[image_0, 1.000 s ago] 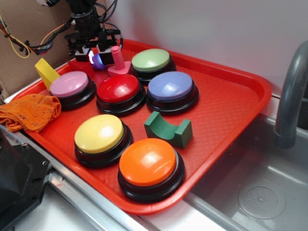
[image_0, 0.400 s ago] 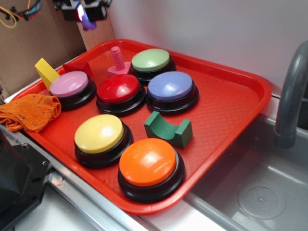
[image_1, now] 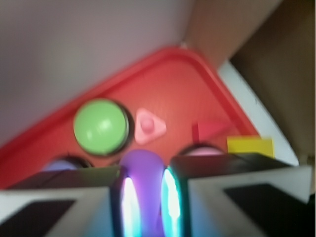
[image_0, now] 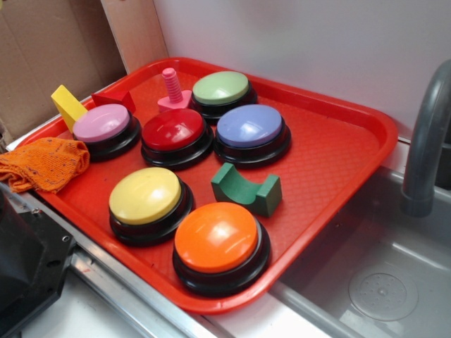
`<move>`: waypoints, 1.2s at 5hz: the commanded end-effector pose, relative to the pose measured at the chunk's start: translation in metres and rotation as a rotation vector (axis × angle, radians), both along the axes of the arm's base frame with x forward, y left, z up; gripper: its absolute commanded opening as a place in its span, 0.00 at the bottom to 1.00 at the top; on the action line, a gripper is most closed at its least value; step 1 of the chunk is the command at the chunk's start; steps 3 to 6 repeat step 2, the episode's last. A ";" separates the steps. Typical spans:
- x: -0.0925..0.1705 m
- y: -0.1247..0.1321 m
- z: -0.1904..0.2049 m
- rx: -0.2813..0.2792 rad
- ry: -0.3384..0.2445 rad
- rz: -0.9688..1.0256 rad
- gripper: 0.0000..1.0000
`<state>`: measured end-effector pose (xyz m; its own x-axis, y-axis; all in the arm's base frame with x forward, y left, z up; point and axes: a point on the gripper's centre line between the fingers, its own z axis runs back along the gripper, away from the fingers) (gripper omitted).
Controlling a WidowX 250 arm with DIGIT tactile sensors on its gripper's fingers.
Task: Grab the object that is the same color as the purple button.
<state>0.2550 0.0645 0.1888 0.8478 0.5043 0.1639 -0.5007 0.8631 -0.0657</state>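
Gripper (image_1: pixel 146 197) clamped on the object (image_1: pixel 144 182), held high above the red tray (image_1: pixel 173 98); green button (image_1: pixel 100 126) and pink screw (image_1: pixel 149 126) below; purple button (image_0: pixel 249 126) beside green button.

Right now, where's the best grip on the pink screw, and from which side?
Grip the pink screw by its threaded shaft, from straight above: it stands upright on a flat base, with the green button close beside. The gripper is shut on the purple piece, so free that first.
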 end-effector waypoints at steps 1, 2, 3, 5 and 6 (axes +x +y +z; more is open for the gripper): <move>-0.038 -0.033 -0.003 -0.023 -0.012 -0.152 0.00; -0.041 -0.027 0.003 -0.005 -0.007 -0.115 0.00; -0.041 -0.027 0.003 -0.005 -0.007 -0.115 0.00; -0.041 -0.027 0.003 -0.005 -0.007 -0.115 0.00; -0.041 -0.027 0.003 -0.005 -0.007 -0.115 0.00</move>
